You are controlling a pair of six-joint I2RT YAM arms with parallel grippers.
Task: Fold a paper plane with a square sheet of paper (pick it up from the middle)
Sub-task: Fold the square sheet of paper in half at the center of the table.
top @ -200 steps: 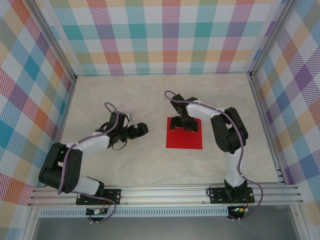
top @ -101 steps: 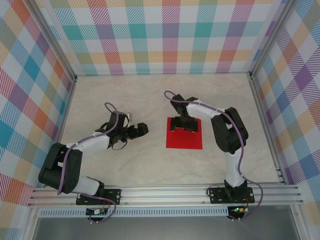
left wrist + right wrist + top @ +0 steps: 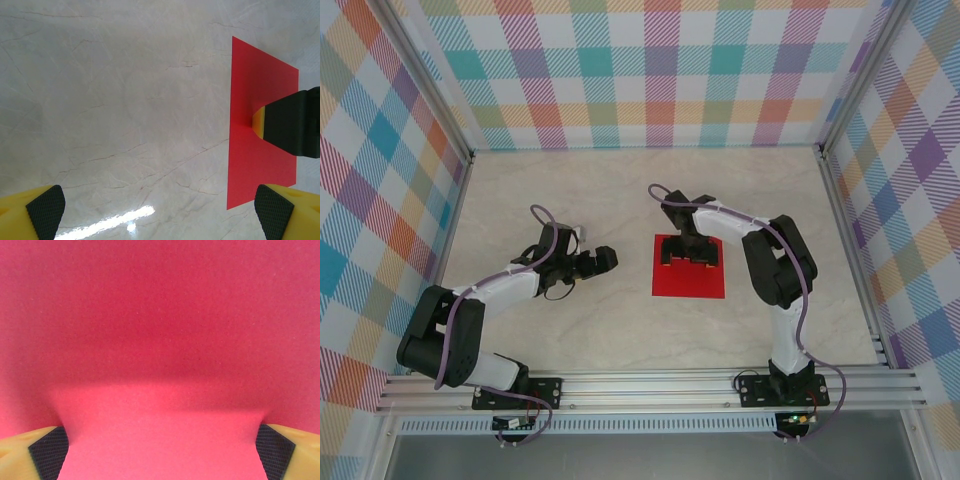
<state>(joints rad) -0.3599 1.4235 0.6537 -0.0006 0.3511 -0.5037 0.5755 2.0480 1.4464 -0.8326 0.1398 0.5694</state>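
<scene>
On the left, over the pale marbled tabletop [image 3: 570, 200], the left gripper [image 3: 604, 260] points rightward toward the middle of the table. It is a black two-finger unit on a white-and-black arm. In its wrist view the left gripper [image 3: 160, 215] has its jaws spread wide, the yellow fingers [image 3: 15, 215] with their black ridged pads sitting at opposite bottom corners, with nothing between them but bare table.

A little to its right, and apart from it, lies the thin, bright red square sheet of paper [image 3: 690, 282]. It is flat on the tabletop, right of centre, and unfolded. From the left wrist the square sheet of paper [image 3: 257, 75] runs along the right side of the picture.

At the sheet's far part stands the right gripper [image 3: 688, 256], pointing down at the paper. Its black and yellow body [image 3: 287, 122] comes down to the red surface, where a small shadow shows at the tip. Whether it presses or merely touches cannot be told. In its own wrist view the right gripper [image 3: 160, 455] has its jaws set far apart. The padded fingertips [image 3: 47, 452] sit low at either corner, with flat red paper [image 3: 160, 315] between and beyond them and none of it pinched.
</scene>
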